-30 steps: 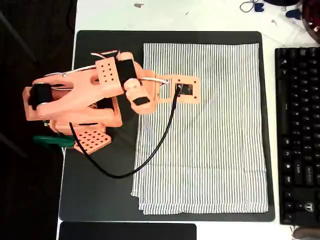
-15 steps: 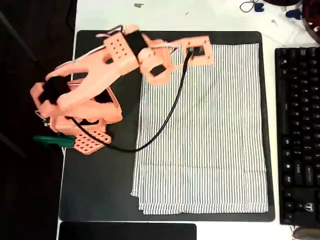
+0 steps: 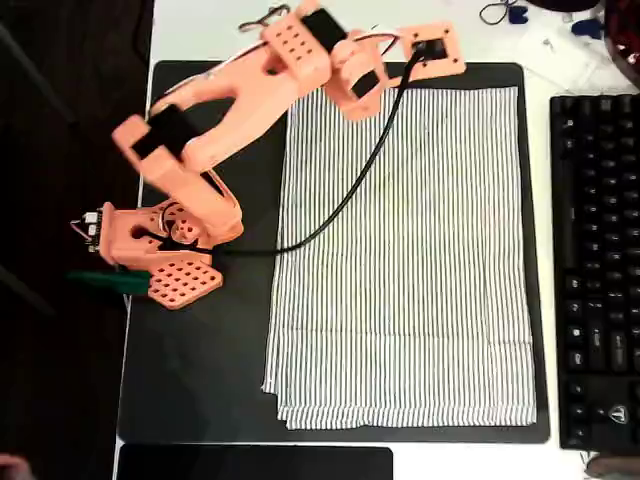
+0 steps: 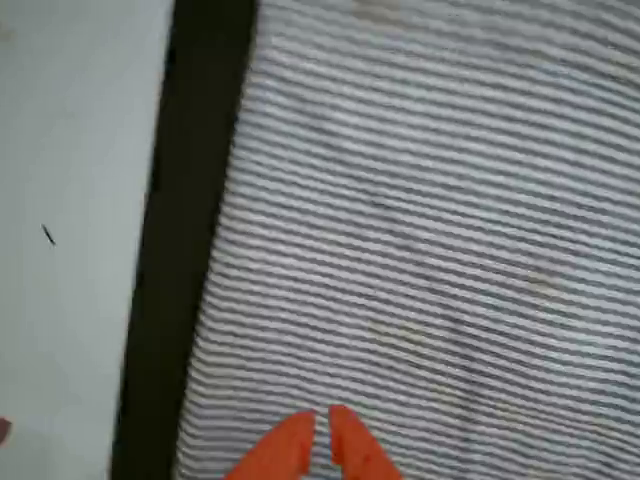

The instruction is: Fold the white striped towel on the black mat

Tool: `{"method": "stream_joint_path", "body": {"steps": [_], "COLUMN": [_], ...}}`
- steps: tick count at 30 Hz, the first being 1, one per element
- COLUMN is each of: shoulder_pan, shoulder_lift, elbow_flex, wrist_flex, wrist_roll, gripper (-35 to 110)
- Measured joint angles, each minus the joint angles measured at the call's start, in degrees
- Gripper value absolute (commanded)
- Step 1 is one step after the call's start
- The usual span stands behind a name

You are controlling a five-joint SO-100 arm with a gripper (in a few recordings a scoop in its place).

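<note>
Overhead view: the orange arm [image 3: 250,90] reaches over the white striped towel's [image 3: 410,260] far edge on the black mat [image 3: 200,360]. Wrist view: the fingers [image 4: 322,440] sit nearly pressed together above the cloth.

The overhead view looks straight down from well above, taking in the whole black mat [image 3: 200,380], the white striped towel [image 3: 410,260] spread on it, the arm's base at picture left and a keyboard [image 3: 595,270] at the right edge. The wrist view rides just behind the tool [image 4: 320,440] and looks down from close by. Both views share the towel's edge, a strip of mat [image 4: 180,250] and the pale bench [image 4: 80,200] beyond.
</note>
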Motion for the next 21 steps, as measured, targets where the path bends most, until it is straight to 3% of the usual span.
{"method": "stream_joint_path", "body": {"steps": [12, 21], "shoulder_pan": [-2.0, -1.8], "shoulder_lift": [-18.5, -32.0], "elbow_flex": [-13.4, -24.1], "wrist_flex": [-0.2, 0.4], "wrist_roll": [6.5, 9.1], "gripper": [16, 18]}}
